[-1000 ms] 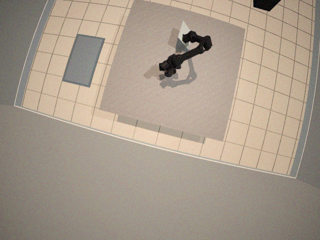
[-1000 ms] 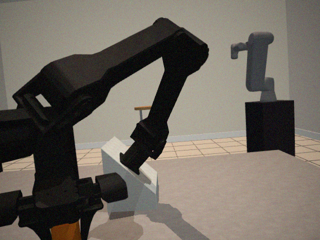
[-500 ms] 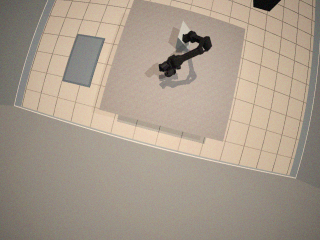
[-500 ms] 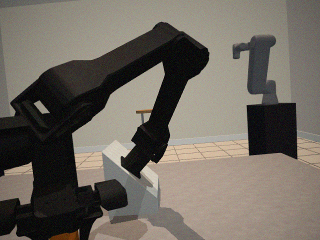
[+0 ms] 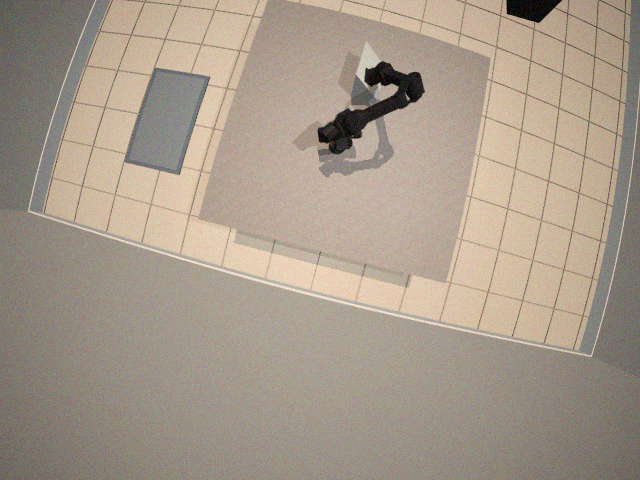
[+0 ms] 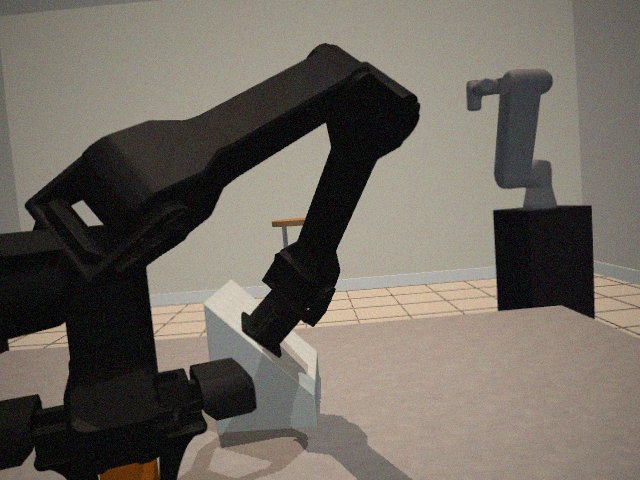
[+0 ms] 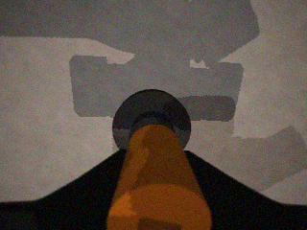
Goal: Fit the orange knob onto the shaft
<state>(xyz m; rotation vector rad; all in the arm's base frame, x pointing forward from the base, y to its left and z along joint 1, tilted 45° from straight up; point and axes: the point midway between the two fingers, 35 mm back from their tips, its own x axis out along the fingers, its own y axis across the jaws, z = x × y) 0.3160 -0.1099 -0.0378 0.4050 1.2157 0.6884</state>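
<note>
A beige tiled floor (image 5: 480, 206) surrounds one mottled grey-brown square tabletop (image 5: 289, 191) (image 6: 465, 382) in the top view; no container's contents can be made out.

In the exterior view, the single black parallel-jaw gripper (image 6: 134, 454) is closed on one orange rounded knob (image 6: 131, 471) (image 7: 155, 177), pointing down.

In the wrist view, the knob lies between the fingers, its far end overlapping one dark round pedestal (image 7: 122, 112); contact is unclear.
</note>
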